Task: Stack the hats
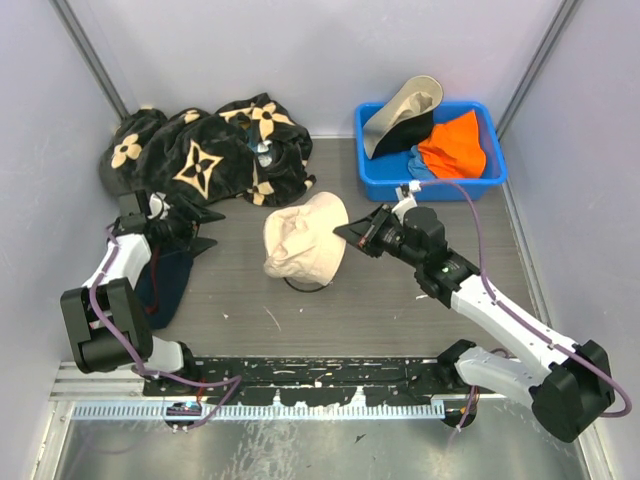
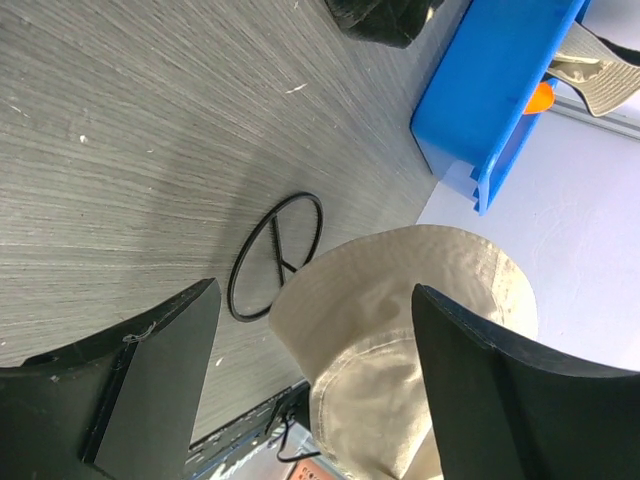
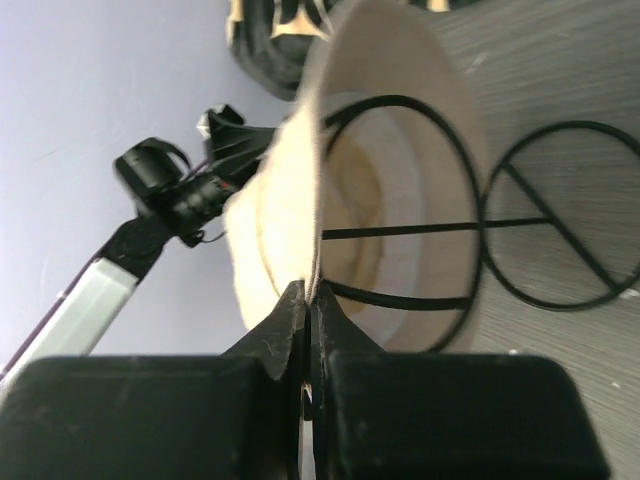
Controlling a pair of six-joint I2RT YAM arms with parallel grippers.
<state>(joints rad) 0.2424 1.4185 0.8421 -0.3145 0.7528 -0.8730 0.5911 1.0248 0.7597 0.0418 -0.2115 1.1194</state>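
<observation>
Left gripper jaws wide apart, empty, low at table left, arm folded, pointing right. Cream bucket hat mid-table on wire stand, tipped: crown left, opening facing right. Right gripper clamped on its brim edge, arm reaching forward-left.

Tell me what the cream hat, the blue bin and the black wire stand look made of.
Cream hat: soft woven fabric, likely cotton, matte; it creases and flops.
Blue bin: moulded plastic, slightly glossy, with stiff rimmed walls.
Black wire stand: thin metal wire, probably coated, judging by its rigid round hoops.
</observation>
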